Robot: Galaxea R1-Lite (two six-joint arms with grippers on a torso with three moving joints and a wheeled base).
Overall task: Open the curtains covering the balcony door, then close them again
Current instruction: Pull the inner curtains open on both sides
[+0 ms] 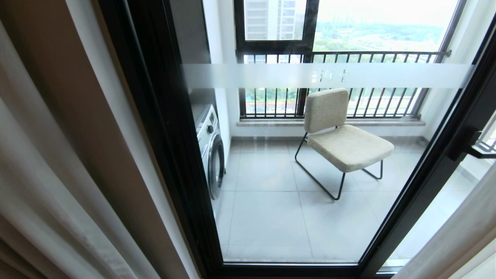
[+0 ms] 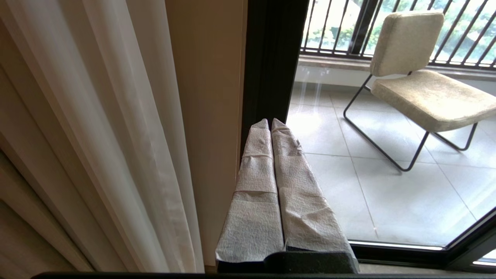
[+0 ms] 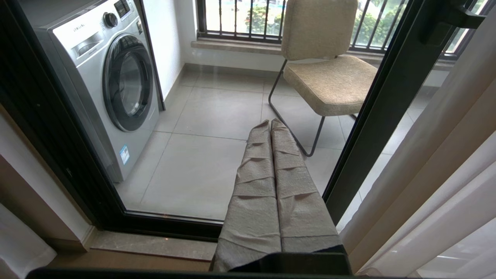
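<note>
The balcony door (image 1: pixel 162 135) stands uncovered in the head view, its glass crossed by a frosted band (image 1: pixel 329 75) and its black handle (image 1: pixel 471 145) at the right. The curtains are drawn aside. White sheers (image 1: pixel 46 186) hang at the left over thick beige fabric (image 2: pixel 23 217), and a second bunch of sheers (image 1: pixel 457 240) hangs at the right. Neither arm shows in the head view. My left gripper (image 2: pixel 270 122) is shut and empty, beside the left sheers (image 2: pixel 97 116) and apart from them. My right gripper (image 3: pixel 270 122) is shut and empty, left of the right curtain (image 3: pixel 445 174).
Behind the glass stand a washing machine (image 1: pixel 211 151) at the left and a beige chair (image 1: pixel 341 135) on the tiled balcony floor. A black-railed outer window (image 1: pixel 341 104) closes the far side. A stone sill (image 3: pixel 155 244) runs below the door frame.
</note>
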